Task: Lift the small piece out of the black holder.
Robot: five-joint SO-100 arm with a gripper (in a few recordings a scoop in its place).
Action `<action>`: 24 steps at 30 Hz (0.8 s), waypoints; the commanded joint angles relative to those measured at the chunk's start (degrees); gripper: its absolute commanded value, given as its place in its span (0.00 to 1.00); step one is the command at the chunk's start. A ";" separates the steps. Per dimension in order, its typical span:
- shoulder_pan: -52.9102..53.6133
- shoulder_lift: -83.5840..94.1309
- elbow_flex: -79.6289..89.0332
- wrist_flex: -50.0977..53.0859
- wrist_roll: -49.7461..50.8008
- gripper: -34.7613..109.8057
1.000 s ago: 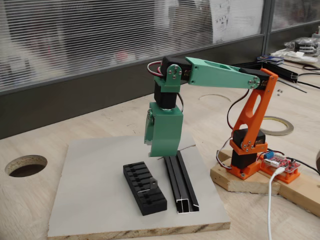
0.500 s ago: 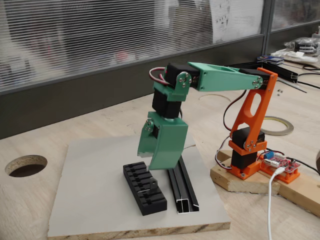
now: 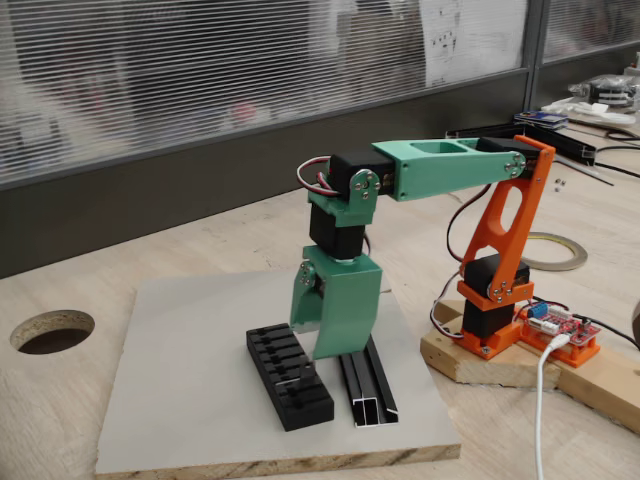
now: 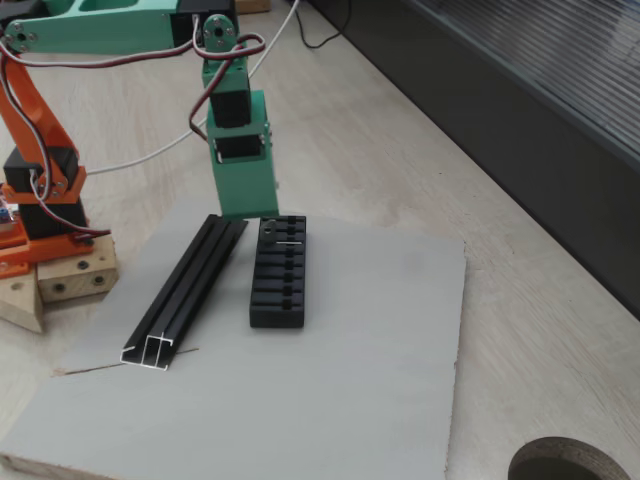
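Tiny grey metal bracket [image 4: 290, 241] sits in a slot near one end of the black slotted plastic block [image 4: 278, 272]. The green gripper [image 4: 243, 208] hangs just above that end, and its jaws are part open.

Green gripper [image 3: 322, 340] hangs low over the black holder's [image 3: 289, 376] right side. Thin grey piece [image 3: 290, 381] lies in a near slot. Black rail [image 3: 364, 385] just right, on grey board [image 3: 190, 400].
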 commanded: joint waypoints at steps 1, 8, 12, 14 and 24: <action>4.48 1.32 0.62 -2.64 0.70 0.53; 5.36 1.67 5.54 -4.04 0.70 0.53; 5.27 2.46 5.54 -4.04 1.05 0.53; 5.27 2.46 5.54 -4.04 1.05 0.53; 4.92 1.49 5.54 -4.22 0.53 0.53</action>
